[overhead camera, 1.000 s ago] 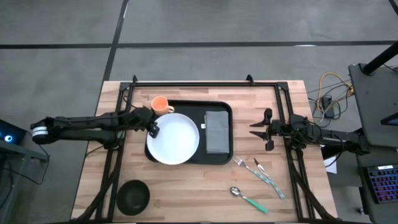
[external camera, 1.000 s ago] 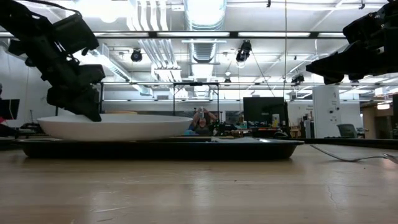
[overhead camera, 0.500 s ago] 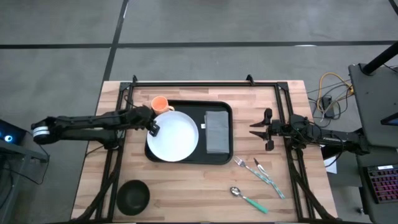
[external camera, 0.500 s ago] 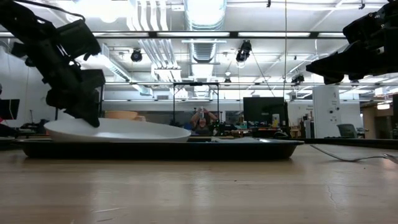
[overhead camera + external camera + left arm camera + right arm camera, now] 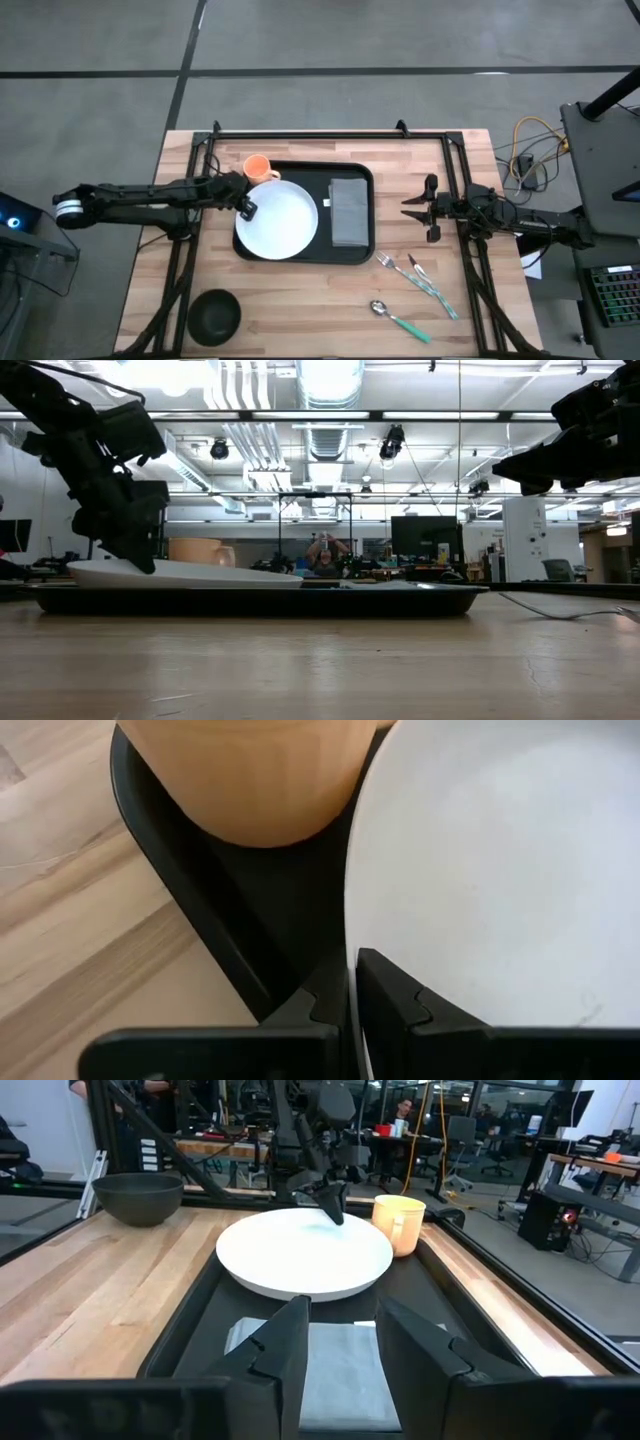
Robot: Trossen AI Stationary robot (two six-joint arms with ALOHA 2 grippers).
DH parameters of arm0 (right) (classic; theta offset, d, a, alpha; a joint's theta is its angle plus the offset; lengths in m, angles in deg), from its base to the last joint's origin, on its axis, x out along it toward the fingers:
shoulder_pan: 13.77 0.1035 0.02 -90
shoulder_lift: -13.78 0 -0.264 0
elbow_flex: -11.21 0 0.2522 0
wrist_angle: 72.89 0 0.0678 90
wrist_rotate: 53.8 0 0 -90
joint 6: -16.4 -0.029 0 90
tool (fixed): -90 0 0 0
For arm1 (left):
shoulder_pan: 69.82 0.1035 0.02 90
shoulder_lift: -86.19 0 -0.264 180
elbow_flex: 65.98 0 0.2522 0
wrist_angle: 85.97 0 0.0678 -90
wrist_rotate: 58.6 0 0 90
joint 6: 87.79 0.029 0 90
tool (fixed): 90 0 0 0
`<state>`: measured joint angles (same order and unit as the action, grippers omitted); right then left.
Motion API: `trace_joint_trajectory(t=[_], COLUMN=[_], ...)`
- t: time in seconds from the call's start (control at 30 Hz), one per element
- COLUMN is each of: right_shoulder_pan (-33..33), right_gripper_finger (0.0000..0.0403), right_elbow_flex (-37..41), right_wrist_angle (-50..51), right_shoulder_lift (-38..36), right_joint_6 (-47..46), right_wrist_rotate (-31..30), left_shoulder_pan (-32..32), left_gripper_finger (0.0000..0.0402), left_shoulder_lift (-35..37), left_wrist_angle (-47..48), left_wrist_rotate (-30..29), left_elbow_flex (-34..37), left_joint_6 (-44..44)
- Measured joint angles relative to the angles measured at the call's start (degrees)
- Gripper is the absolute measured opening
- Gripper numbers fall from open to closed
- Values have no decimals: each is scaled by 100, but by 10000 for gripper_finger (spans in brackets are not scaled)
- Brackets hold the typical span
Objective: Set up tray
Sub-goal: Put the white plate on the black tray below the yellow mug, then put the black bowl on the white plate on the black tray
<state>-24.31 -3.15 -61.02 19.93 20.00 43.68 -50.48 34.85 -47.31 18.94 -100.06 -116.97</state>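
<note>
The black tray (image 5: 362,252) lies mid-table. On it are a white plate (image 5: 280,222), a folded grey napkin (image 5: 349,212) to the plate's right, and an orange cup (image 5: 257,166) at its far left corner. My left gripper (image 5: 246,208) is shut on the plate's left rim, right beside the cup (image 5: 250,775). My right gripper (image 5: 420,208) hovers open and level at the tray's right side, holding nothing. In the right wrist view it faces the napkin (image 5: 340,1365) and the plate (image 5: 305,1255). My left gripper pinches the plate's rim (image 5: 352,955) at its far left side between its two fingers. One finger (image 5: 395,1005) is over the plate's upper face and the other (image 5: 315,1010) is outside the edge. The fingers slant down from the table's left. The plate (image 5: 190,574) lies almost flat on the tray.
A small round black bowl (image 5: 214,314) stands at the near left. A fork (image 5: 392,264), a knife (image 5: 432,285) and a spoon (image 5: 398,318) lie on the bare wood at the near right. A black frame (image 5: 330,134) runs along the far edge and down both sides.
My left gripper has sunk toward the tray, still shut on the plate's rim. The plate was held up clear above the tray a second ago. It tilted as it came down and now lies low on the tray floor.
</note>
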Motion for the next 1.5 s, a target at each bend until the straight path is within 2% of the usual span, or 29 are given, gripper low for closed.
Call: trace_joint_trajectory(t=[0.23, 0.57, 0.7, 0.8, 1.07, 1.23, 1.5], right_shoulder_pan=[2, 2, 2, 1, 2, 2, 2], right_gripper_finger=[105, 106, 102, 101, 100, 95, 102], right_elbow_flex=[0, 0, 0, 0, 0, 0, 0], right_wrist_angle=[0, 0, 0, 0, 0, 0, 0], right_shoulder_lift=[0, 0, 0, 0, -1, 0, -2], right_joint_6=[-15, 0, -13, -15, 0, -10, -15], right_wrist_rotate=[0, -2, 0, -1, 0, 0, 0], left_shoulder_pan=[-1, -4, -6, -8, -30, -118, -641], left_gripper_finger=[10, 111, 136, 141, 142, 142, 142], left_shoulder_lift=[0, -4, 3, 15, 160, 195, 200], left_wrist_angle=[14, 28, 20, 20, 24, 18, 15], left_wrist_rotate=[0, 20, 20, 32, 596, 1183, 1235], left_elbow_flex=[0, 9, 0, 0, -92, -436, -1158], left_joint_6=[264, 366, 364, 359, 340, 361, 390])
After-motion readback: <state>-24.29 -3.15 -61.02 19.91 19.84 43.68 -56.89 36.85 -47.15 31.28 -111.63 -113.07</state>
